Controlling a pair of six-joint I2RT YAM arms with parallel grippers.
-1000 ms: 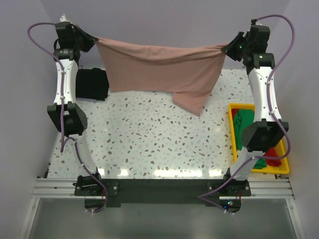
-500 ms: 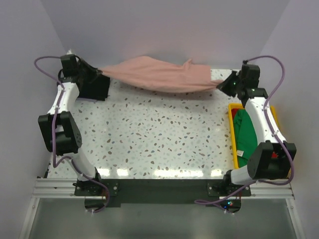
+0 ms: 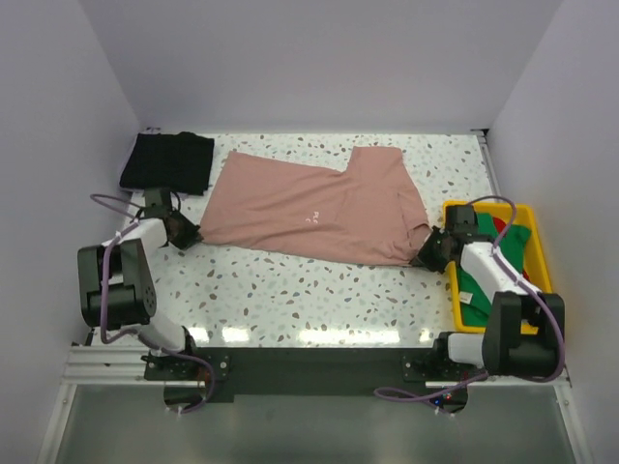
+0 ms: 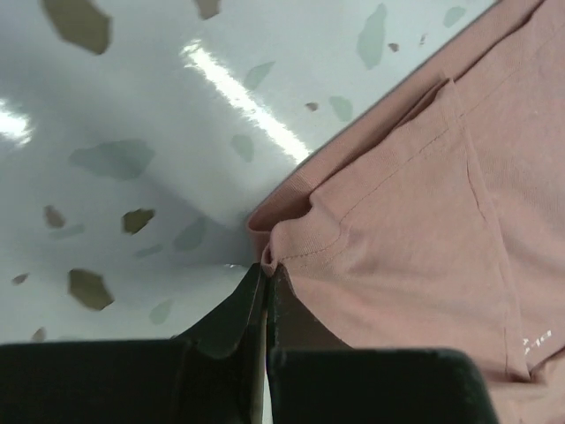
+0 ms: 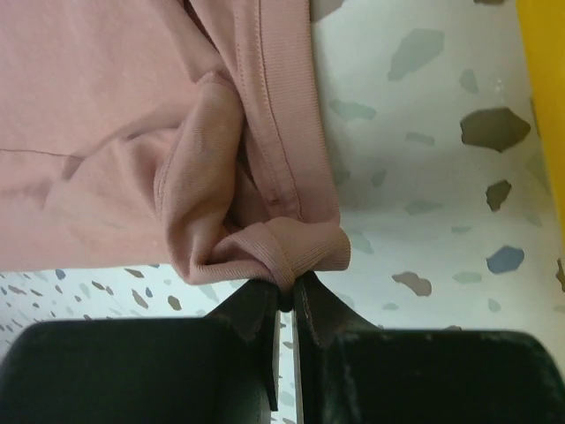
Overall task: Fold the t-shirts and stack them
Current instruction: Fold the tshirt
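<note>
your left gripper (image 4: pixel 265 276) and right gripper (image 5: pixel 287 296) each pinch a pink shirt (image 3: pixel 309 203) corner; it lies flat between them, folded in half lengthwise; black shirt (image 3: pixel 169 162) sits folded beyond the left gripper.

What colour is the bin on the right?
The rectangular plastic bin is yellow; top external view shows best.

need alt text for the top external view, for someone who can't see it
A dusty-pink t-shirt lies folded in half lengthwise on a speckled table, its near corners pinched by the left gripper and right gripper. A folded black t-shirt sits far left; a yellow bin at right holds a green t-shirt.
</note>
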